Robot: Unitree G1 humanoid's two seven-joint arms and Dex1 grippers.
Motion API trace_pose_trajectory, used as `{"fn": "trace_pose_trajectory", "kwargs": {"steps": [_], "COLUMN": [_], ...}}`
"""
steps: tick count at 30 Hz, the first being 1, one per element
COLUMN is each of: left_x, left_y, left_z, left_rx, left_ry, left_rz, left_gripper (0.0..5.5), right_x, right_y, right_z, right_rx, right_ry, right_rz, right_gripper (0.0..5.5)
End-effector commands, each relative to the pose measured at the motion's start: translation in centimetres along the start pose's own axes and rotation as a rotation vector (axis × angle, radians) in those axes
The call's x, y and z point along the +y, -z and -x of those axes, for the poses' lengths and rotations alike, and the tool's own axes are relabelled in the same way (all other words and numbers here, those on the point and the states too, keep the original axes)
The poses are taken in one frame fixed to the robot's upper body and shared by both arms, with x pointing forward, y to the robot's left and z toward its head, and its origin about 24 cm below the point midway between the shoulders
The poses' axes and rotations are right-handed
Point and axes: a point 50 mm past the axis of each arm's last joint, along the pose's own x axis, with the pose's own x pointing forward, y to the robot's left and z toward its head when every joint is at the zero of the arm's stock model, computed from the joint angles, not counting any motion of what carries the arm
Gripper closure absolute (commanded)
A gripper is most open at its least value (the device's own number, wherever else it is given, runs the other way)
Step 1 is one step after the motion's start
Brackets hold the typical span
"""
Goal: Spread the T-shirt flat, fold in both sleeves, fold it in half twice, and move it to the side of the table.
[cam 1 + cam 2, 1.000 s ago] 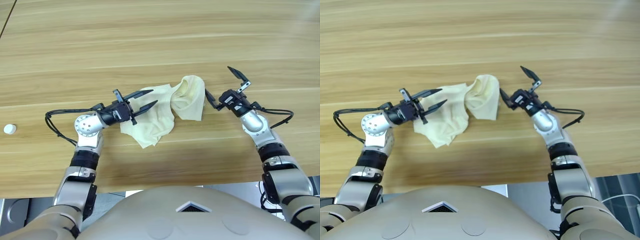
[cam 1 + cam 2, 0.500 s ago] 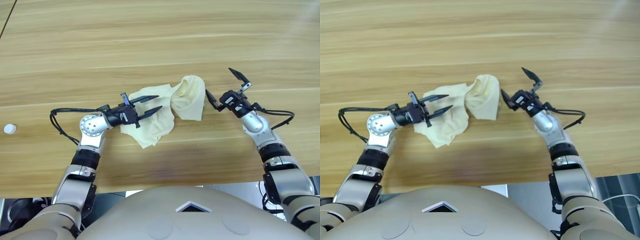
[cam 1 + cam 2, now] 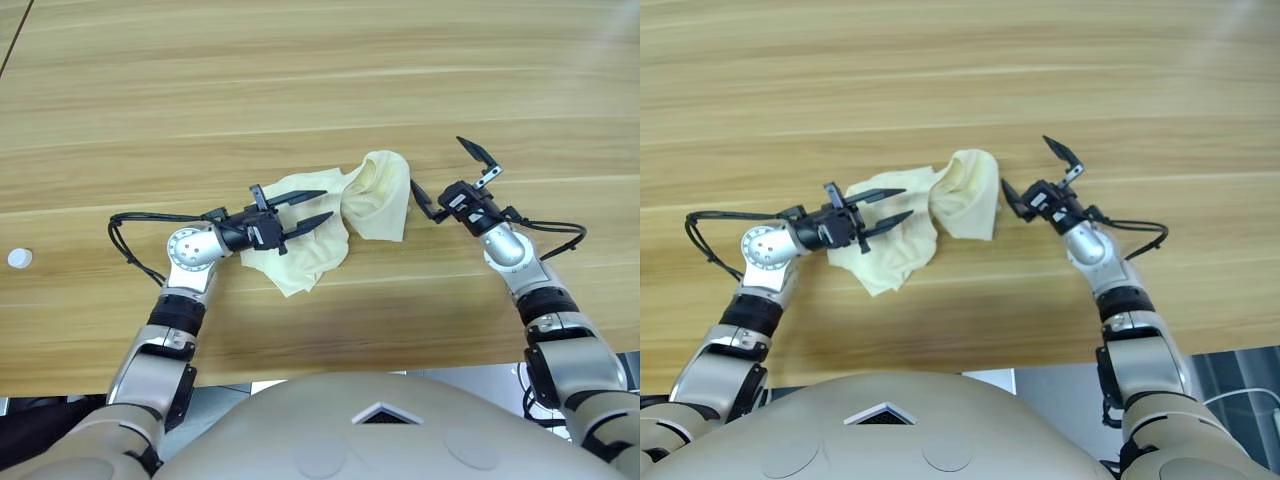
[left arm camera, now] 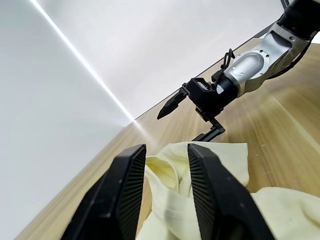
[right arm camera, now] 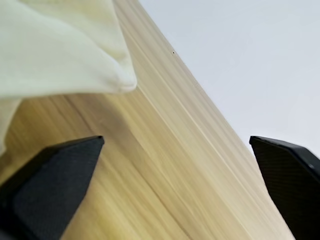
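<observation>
Wooden table (image 3: 320, 60) across the whole scene. On it, about midway left to right and toward the near edge, the shirt (image 3: 320, 225): pale yellow, crumpled in 1 heap of 2 lumps, a wider one left and a folded-over hump right, with a deep crease between. No sleeve or hem to tell apart. Thin, limp cloth by the look of it, likely to bunch if dragged from 1 side only.

Judged as step 1, spreading flat, with no fold made yet. Left gripper (image 3: 322, 205) over the left lump, jaws spread, pinching nothing; touching the cloth or just above it, hard to say. Right gripper (image 3: 437, 163) just right of the hump, close but apart, jaws spread wide, nothing between them.

Next move, probably: down onto the heap's outer edges, 1 pinch each, then a pull apart to left and right. Calls for a hold on 1 layer only; otherwise mere sliding of the heap.

Small white thing (image 3: 19, 258) far left, well apart.
</observation>
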Motion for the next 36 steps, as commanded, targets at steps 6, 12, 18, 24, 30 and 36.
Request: {"fn": "trace_pose_trajectory", "kwargs": {"steps": [6,12,18,24,30,36], "left_x": [-0.4,-0.4,-1.4,-2.1,-1.6,-1.3], "left_y": [-0.6,-0.6,0.1,0.6,0.5,1.4], "left_z": [0.0,0.1,0.9,2.8,3.0,3.5], "left_rx": [-0.015,-0.011,0.071,0.182,0.188,0.298], "left_ry": [0.014,0.012,0.081,0.150,0.129,0.164], "left_rz": [0.008,0.012,0.022,0.014,-0.009,-0.075], "left_gripper": [3.93,3.93,3.93,3.93,3.93,3.93], "right_x": [-0.7,-0.6,0.4,2.8,5.2,4.2], "right_y": [-0.9,-1.2,-3.5,-6.8,-5.3,-4.7], "right_z": [-1.3,-1.6,-1.8,0.2,0.7,0.1], "right_rx": [-0.041,-0.055,-0.211,-0.411,-0.291,-0.255], "right_ry": [0.015,0.010,-0.023,-0.244,-0.445,-0.378], "right_rz": [0.000,0.000,-0.088,-0.081,0.053,0.086], "right_gripper": [0.10,0.10,0.10,0.10,0.10,0.10]}}
